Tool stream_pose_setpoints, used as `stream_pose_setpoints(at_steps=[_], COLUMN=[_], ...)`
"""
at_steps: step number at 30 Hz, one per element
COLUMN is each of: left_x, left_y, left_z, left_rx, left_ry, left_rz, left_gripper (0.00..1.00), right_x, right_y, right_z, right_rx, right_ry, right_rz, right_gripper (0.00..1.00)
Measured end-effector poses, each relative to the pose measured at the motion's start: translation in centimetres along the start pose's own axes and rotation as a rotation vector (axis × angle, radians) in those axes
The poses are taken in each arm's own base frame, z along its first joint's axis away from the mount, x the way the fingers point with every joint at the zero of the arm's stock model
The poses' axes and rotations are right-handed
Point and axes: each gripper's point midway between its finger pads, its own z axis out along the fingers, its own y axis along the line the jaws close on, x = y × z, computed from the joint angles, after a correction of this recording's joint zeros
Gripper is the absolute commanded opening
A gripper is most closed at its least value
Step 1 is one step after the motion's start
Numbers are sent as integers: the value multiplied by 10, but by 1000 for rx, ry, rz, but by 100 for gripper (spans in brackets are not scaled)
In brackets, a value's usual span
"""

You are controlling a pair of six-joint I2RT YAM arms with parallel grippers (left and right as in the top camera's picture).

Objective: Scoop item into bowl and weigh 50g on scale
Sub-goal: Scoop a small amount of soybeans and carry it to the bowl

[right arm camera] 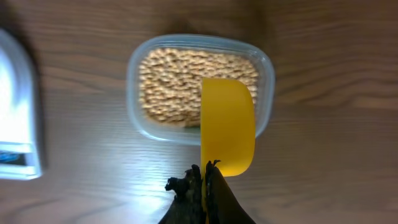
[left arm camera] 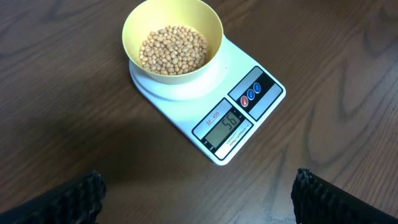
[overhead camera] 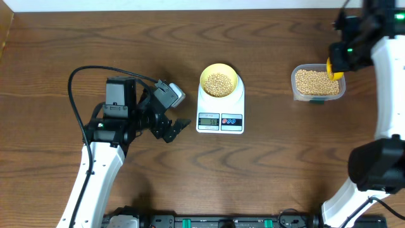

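Observation:
The pale yellow-green bowl [overhead camera: 219, 80] holds tan beans [overhead camera: 219, 83] and sits on the white scale [overhead camera: 220, 119]. In the left wrist view the bowl [left arm camera: 173, 25] rests on the scale [left arm camera: 245, 118], whose display reads 56. My right gripper [overhead camera: 337, 63] is shut on the yellow scoop [right arm camera: 227, 124] and holds it over the clear tub [right arm camera: 138, 74] of beans [right arm camera: 171, 87] at the right. My left gripper [overhead camera: 177, 126] is open and empty, left of the scale; its fingertips [left arm camera: 196, 199] show at the bottom corners of the left wrist view.
The clear tub [overhead camera: 318, 83] stands at the right rear of the dark wooden table [overhead camera: 285, 164]. A black cable [overhead camera: 82, 76] loops over the left arm. The scale's edge shows at the left of the right wrist view [right arm camera: 15, 112].

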Motion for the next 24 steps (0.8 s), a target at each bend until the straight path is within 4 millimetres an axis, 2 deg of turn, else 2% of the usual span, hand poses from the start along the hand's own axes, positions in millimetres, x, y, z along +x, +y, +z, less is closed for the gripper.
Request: stream_pose_setpoints(at_steps=[8, 14, 16, 19, 24], left_x=[0, 0, 0, 0, 0], left_y=[0, 0, 0, 0, 0], left_z=[0, 0, 0, 0, 0], left_rx=[0, 0, 0, 0, 0], left_ry=[0, 0, 0, 0, 0], left_rz=[0, 0, 0, 0, 0], left_gripper=[98, 97, 98, 98, 98], right_x=[-10, -12, -15, -29, -76], right_y=[13, 7, 11, 32, 99], right_z=[6, 3, 5, 10, 5], right_rx=[289, 354, 330, 207, -149], right_ry=[16, 10, -2, -72, -290], right_rz=[-153, -160, -158, -145, -112], right_gripper=[1, 1, 1, 1, 1])
